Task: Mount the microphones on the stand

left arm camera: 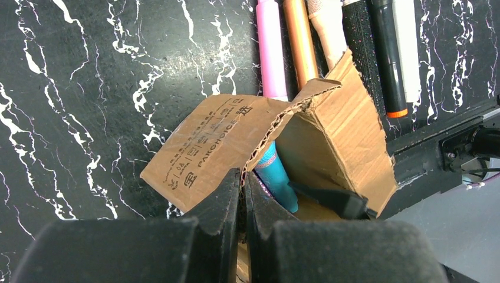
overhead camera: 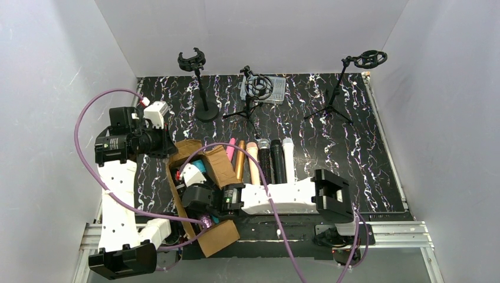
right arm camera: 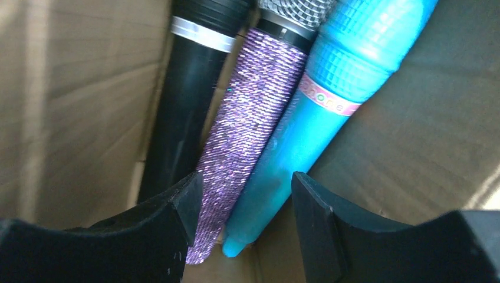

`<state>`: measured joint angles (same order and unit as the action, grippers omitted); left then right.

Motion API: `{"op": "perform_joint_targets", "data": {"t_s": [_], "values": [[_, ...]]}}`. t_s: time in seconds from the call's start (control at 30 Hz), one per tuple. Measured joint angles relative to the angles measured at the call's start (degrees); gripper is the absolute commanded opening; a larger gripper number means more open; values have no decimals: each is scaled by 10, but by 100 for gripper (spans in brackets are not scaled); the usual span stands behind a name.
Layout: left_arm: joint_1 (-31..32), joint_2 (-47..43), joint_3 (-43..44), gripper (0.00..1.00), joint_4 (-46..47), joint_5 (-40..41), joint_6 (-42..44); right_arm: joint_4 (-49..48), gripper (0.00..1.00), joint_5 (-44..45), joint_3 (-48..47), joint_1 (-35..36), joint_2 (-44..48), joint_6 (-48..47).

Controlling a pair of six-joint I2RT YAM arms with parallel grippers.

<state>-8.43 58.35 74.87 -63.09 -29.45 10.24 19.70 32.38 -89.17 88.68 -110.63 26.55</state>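
Left gripper [left arm camera: 243, 194] is clenched at the cardboard box [left arm camera: 206, 147] flap. Right gripper [right arm camera: 244, 206] gapes inside it over three microphones: black microphone [right arm camera: 188, 106], purple glitter microphone [right arm camera: 253, 106], teal microphone [right arm camera: 330, 100] — teal tip between its jaws. Six microphones [overhead camera: 253, 162] lie rowed on the table [overhead camera: 354, 153] — three stands [overhead camera: 203, 94] behind.

Even, diffuse light is filling the top view. The plain white walls [overhead camera: 247, 35] are bouncing it, and the glossy black white-veined tabletop [overhead camera: 365, 153] is showing only soft shadows. In the left wrist view the brown cardboard box [left arm camera: 212, 141] is reading crisp, while the left gripper [left arm camera: 243, 180] is blurring along the bottom edge. In the right wrist view the teal-blue plastic microphone [right arm camera: 354, 53] is glowing brightly at upper right, and the box wall at left is smearing out of focus.
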Motion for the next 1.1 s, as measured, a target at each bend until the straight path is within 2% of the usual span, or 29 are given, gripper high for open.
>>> {"op": "perform_joint_targets", "data": {"t_s": [0.27,0.83,0.97,1.1], "values": [[0,-13,3,0,-16,-3,7,14,66,34,-5,-21,-16,0],[-1,-8,-7,0,-17,-10,40,38,64,47,-95,-24,-94,-13],[-2,-5,-14,0,-12,-8,46,42,59,49,-115,-24,-110,-12],[-2,-2,-19,0,-3,-8,48,41,41,49,-117,-24,-112,-13]]}}
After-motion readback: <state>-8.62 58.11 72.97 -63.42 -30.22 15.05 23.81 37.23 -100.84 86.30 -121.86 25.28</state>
